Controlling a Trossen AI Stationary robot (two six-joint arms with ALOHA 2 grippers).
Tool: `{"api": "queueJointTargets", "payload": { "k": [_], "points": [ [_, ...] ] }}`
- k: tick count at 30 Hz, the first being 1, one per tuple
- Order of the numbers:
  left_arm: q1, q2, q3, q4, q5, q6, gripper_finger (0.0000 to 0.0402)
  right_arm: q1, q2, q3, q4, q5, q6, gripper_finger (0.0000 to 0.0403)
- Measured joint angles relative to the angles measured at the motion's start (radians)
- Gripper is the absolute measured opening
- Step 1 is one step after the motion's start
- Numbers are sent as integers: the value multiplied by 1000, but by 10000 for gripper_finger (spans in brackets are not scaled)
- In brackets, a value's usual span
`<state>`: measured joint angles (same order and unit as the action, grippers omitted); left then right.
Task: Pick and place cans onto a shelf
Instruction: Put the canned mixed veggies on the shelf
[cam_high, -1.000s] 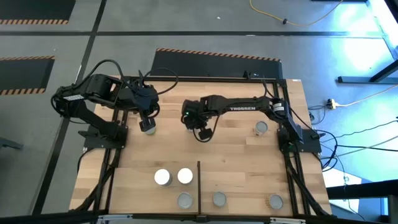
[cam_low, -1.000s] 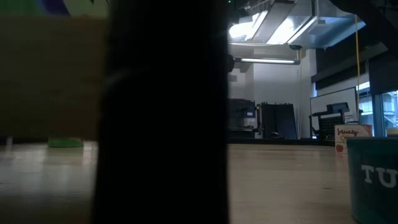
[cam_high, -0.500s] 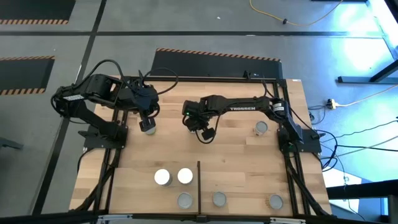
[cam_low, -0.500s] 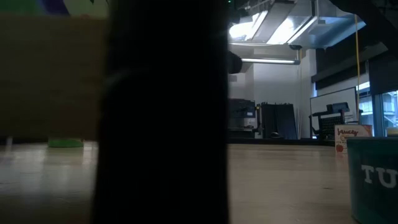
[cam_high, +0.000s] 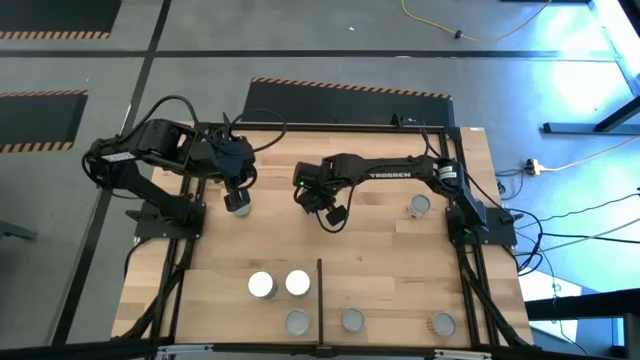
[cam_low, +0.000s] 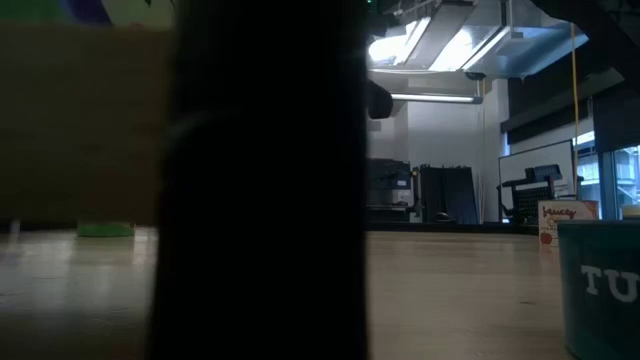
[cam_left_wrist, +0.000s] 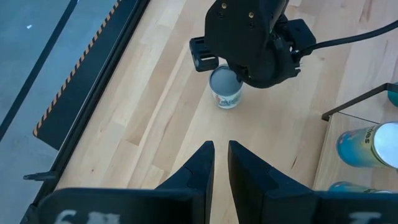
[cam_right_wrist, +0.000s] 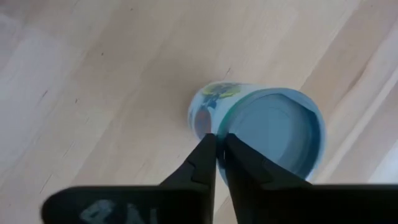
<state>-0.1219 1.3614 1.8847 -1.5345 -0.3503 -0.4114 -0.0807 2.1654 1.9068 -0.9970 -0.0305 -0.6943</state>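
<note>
Plainly, the right pincer (cam_right_wrist: 216, 144) has its two dark fingers drawn almost together with nothing between them. Its tips hang over the near rim of a can (cam_right_wrist: 273, 134) that stands upright at mid-surface. Whether they touch the rim cannot be told from this angle.

If the pincer descends like this, the tips would likely strike the lid or the curved wall. That could tip the can or send it rolling, because a glossy printed sleeve on a round body gives little purchase. The jaws would probably need to spread first.

The can has a dull grey recessed metal top. The surface (cam_high: 380, 250) is pale planked wood, smooth and matte. The left pincer (cam_left_wrist: 221, 155) waits nearly closed and empty towards the left side, beside another can (cam_high: 237, 203). Nearer the front, the shelf (cam_high: 400, 295), framed in thin black metal, already carries three cans, two of them white-topped (cam_high: 261, 285).
</note>
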Motion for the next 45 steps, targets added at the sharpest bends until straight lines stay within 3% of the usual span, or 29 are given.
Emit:
{"api": "queueJointTargets", "payload": {
  "k": [10,17,20,25,29,36,41,45],
  "points": [
    [0,0,0,0,0,-5,40,-1,0,0,8,-64,-54,52],
    [0,0,0,-7,2,30,40,-1,-33,11,1,145,-128,52],
    [0,0,0,-39,3,94,40,-2,-49,75,-28,174,-96,53],
    [0,-1,0,-36,13,302,40,-5,-90,279,-122,139,38,53],
    [0,-1,0,-37,125,518,40,1,-106,450,-221,142,91,53],
    [26,8,0,-33,178,868,40,20,-313,398,-210,141,176,53],
    [98,53,-1,45,196,1013,40,28,-432,402,-216,142,234,53],
    [148,115,0,100,274,1093,40,28,-507,402,-225,142,246,53]
  ]
}}
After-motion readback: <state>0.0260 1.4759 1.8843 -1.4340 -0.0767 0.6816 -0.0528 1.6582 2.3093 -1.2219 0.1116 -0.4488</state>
